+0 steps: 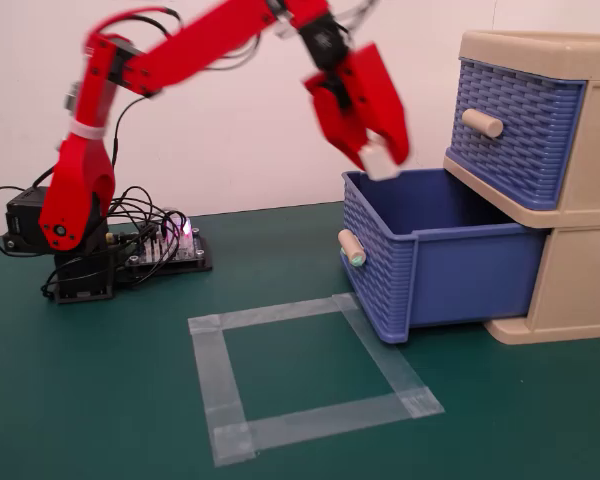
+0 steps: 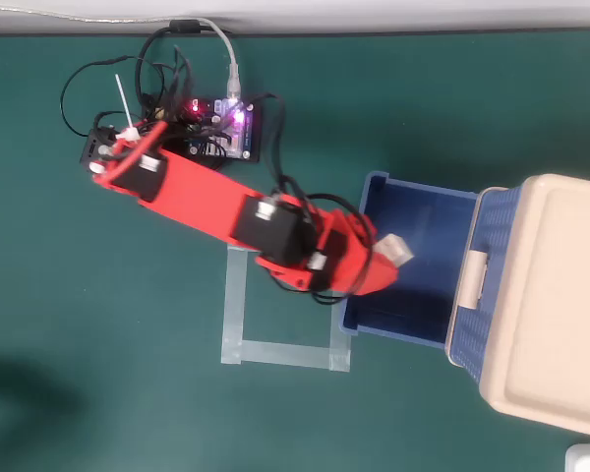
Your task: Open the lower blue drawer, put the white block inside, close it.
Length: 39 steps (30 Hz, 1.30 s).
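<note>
Your pincer (image 1: 380,160) grips the white block (image 2: 394,250) at upper centre, just above the lower blue drawer (image 1: 435,262)'s open front rim; overhead shows its bare floor.

The lower blue drawer (image 1: 430,255) stands pulled well out of its beige cabinet, basket-weave walls upright, its teal-tipped knob (image 1: 351,247) facing out. The white block (image 1: 381,160) is pinched in my jaws, tilted, above the drawer's open front part (image 2: 401,251).

Red gripper (image 1: 380,160), white block (image 1: 382,163), blue basket-weave lower drawer (image 1: 430,255), beige cabinet (image 1: 580,290), dark green table (image 1: 100,400)
</note>
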Motion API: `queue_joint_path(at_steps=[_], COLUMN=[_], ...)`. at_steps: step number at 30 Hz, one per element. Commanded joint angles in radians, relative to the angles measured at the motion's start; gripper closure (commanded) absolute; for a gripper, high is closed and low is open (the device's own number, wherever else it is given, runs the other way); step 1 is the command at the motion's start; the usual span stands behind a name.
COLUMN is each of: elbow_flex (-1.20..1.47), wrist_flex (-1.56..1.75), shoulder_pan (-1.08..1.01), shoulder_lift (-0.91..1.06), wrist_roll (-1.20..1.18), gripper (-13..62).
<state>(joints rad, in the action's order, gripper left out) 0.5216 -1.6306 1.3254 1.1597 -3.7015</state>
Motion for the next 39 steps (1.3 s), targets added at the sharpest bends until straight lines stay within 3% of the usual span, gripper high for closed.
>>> queue_joint_path(at_steps=[1,4,5,7,9,15,18,22,25,28,35,39], elbow_flex=[-0.058,-0.061,-0.061,-0.067,-0.072,-0.02,0.173,0.611,0.69,0.606,0.282,-0.058], wrist_flex=[0.028,0.018,0.017,0.021,0.028,-0.264,-0.367,-0.359,-0.255,-0.035,0.126,0.161], shoulder_pan=[0.026,0.02,0.02,0.021,0.023,0.028,0.028,0.014,-0.029,-0.029,-0.023,0.002], shoulder_lift=[-0.009,-0.031,-0.032,-0.032,-0.029,0.176,0.29,0.413,0.42,0.316,-0.006,-0.282], wrist_roll=[0.0,-0.002,-0.005,-0.012,-0.015,-0.026,0.054,0.453,0.799,0.968,0.976,0.962], gripper=[57.1,56.2,49.3,27.2,15.8,15.6,15.5,16.3,16.7,16.5,16.3,16.3])
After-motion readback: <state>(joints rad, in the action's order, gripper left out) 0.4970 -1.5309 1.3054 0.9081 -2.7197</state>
